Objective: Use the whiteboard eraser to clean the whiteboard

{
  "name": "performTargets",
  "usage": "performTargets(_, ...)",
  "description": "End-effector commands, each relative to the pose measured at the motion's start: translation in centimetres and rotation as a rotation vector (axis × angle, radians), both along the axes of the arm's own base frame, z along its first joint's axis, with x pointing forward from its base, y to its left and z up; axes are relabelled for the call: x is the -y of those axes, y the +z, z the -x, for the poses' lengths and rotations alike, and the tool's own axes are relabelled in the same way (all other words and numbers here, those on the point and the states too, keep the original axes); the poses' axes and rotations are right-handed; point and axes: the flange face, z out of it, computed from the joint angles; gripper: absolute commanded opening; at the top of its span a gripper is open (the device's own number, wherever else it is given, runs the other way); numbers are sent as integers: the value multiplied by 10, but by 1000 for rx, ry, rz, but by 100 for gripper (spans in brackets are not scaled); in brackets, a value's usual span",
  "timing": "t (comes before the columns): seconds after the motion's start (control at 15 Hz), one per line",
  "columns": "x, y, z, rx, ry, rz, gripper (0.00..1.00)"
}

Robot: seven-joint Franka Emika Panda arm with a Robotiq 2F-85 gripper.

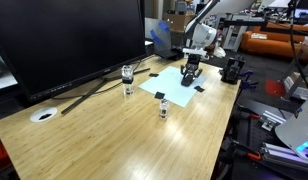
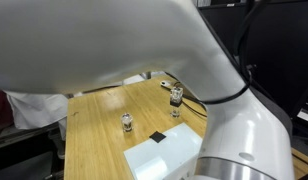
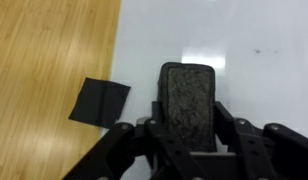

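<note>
whiteboard (image 3: 244, 60): glossy, smooth | whiteboard eraser (image 3: 189, 95): matt, pebbled | table (image 3: 44, 50): varnished wood grain | jars (image 1: 127, 72): clear glass

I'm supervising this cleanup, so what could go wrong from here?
The whiteboard eraser in the hand is near the edge of the whiteboard; a stroke toward the black corner patch could peel it and shift the sheet. A wide sweep might knock the glass jar just off the board.

Ahead of the whiteboard eraser (image 3: 189, 95), which is clamped in the hand (image 3: 189, 122), the whiteboard (image 3: 244, 50) is seen unobstructed. In an exterior view, one side of the sheet is flanked by a corner jar (image 1: 163, 108) and a far jar (image 1: 127, 72). Passage behind them is closed off by the monitor (image 1: 64, 40). The rest of the counter (image 1: 114, 145) is largely left open.
</note>
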Motion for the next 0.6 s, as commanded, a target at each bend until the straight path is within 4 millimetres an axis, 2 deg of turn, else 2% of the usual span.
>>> performTargets(0.0, -13, -9, 18, -21, -2, -10, 27)
performTargets(0.33, -7, 6, 3, 52, -8, 43, 27)
performTargets(0.53, -5, 15, -16, 102, 13, 79, 27)
